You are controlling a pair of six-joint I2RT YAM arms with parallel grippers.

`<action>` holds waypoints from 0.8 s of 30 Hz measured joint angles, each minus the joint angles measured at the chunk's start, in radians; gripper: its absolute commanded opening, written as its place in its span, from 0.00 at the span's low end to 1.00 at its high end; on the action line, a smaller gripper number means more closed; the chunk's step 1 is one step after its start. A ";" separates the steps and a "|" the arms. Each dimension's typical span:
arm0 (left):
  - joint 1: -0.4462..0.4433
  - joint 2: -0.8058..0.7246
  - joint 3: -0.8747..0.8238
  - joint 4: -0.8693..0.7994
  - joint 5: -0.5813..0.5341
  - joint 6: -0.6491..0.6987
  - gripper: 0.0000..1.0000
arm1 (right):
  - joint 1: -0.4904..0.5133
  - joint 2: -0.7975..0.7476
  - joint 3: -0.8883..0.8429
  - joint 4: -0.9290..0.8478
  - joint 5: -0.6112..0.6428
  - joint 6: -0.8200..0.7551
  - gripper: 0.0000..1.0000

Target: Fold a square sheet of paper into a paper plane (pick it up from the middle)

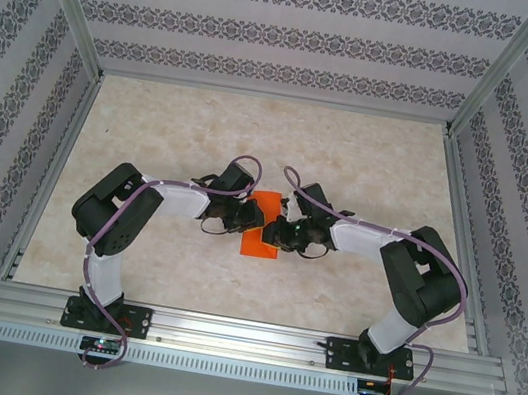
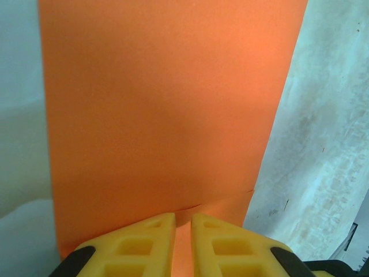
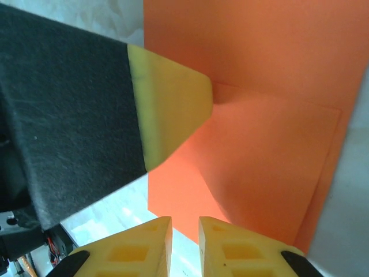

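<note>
Left hand [image 2: 183, 219], fingers nearly clenched, pressed its tip on the orange paper [image 2: 161, 104] on the desk [image 2: 323, 144]; right hand [image 3: 185, 222], equally narrow, met the paper's edge, grip unclear.

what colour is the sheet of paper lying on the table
Bright orange, plain with no print or pattern. The paper shows best in the left wrist view.

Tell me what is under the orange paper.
Pale marbled table shows around the paper, which seems to lie on it. In the right wrist view a folded flap lies on a lower layer. Anything beneath the middle is covered.
</note>
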 measured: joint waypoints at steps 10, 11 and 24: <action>0.000 0.005 0.006 -0.010 0.000 0.000 0.16 | 0.002 0.063 0.009 -0.008 0.023 -0.004 0.17; 0.000 0.005 0.006 -0.010 0.000 0.000 0.16 | 0.001 0.063 0.009 -0.008 0.023 -0.004 0.17; 0.000 0.007 0.006 -0.010 -0.003 0.000 0.13 | -0.019 0.004 -0.077 0.048 0.017 -0.007 0.18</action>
